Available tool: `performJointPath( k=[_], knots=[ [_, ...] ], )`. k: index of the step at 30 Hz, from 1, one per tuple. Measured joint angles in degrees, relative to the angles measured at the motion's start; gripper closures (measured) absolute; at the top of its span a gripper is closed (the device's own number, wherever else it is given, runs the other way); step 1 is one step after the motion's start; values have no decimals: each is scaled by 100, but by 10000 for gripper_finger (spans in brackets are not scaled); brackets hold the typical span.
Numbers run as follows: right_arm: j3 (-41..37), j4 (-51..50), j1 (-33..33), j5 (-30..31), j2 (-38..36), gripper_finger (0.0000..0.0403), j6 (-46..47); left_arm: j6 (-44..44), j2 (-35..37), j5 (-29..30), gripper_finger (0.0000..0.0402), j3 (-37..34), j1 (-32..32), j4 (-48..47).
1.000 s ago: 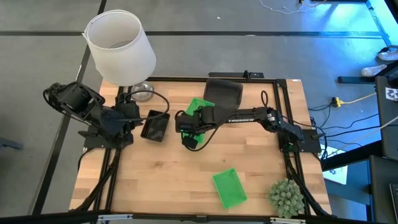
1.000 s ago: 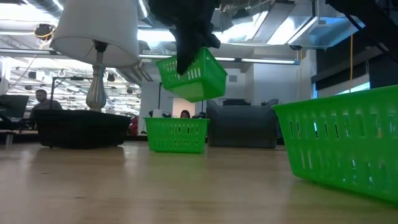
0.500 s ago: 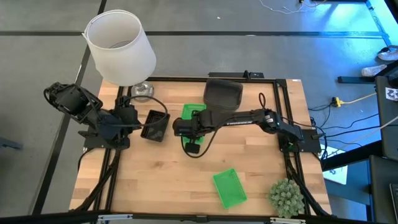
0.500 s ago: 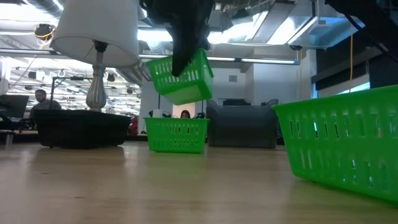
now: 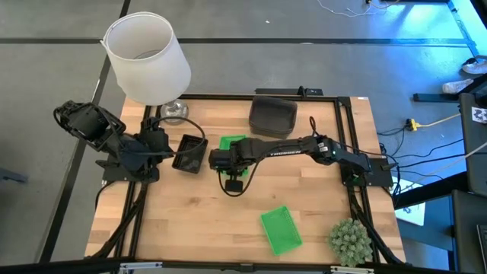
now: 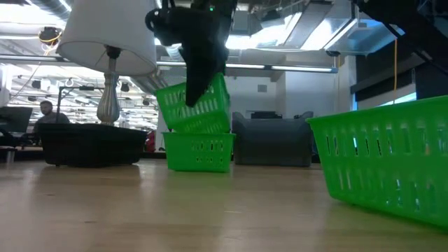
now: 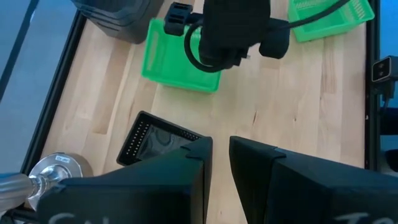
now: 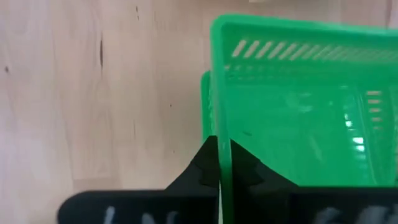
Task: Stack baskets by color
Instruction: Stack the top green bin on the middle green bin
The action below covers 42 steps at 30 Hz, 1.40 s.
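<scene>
green mesh plastic, a small rectangular held basket (image 6: 194, 105), hangs tilted from the right gripper (image 8: 219, 163), whose fingers are pinched together on one thin side wall; directly beneath it, nearly touching at the lower edge, sits a second green mesh resting basket (image 6: 199, 152) on the pale wooden table (image 5: 198, 221); taking that resting basket as the landmark, the held one lies just above it and slightly askew, so nesting it looks to need levelling and lining up the long sides; a small black mesh basket (image 5: 190, 153) lies just beside the landmark, toward the left gripper (image 7: 221, 155), which hovers over the black basket with fingers a little apart, holding nothing; a larger smoky grey basket (image 5: 272, 116) stands just behind the landmark; a third green basket (image 5: 281, 230) lies well apart, toward the table's front edge.
</scene>
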State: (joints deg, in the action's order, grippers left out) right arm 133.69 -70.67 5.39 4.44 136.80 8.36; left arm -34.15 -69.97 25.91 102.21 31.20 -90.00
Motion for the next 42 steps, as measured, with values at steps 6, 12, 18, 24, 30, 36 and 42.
performJointPath(
  k=[6,12,18,24,30,36,42],
  knots=[
    [0,-6,-21,-5,11,403,-107,-2,0,11,355,0,0,-2],
    [0,-102,-77,-115,11,403,-115,-1,0,13,355,0,0,-2],
    [0,-107,-116,-113,10,403,-114,-2,0,13,355,0,0,-2],
    [0,-114,-116,-113,8,402,-111,0,0,15,355,0,0,-2],
    [0,-106,-122,-109,29,386,-135,0,0,16,355,0,0,-2],
    [2,-136,-127,-109,167,367,-158,1,0,16,355,0,0,-2],
    [4,-162,-127,-107,196,352,-264,2,-2,17,355,0,0,-2]
  ],
)
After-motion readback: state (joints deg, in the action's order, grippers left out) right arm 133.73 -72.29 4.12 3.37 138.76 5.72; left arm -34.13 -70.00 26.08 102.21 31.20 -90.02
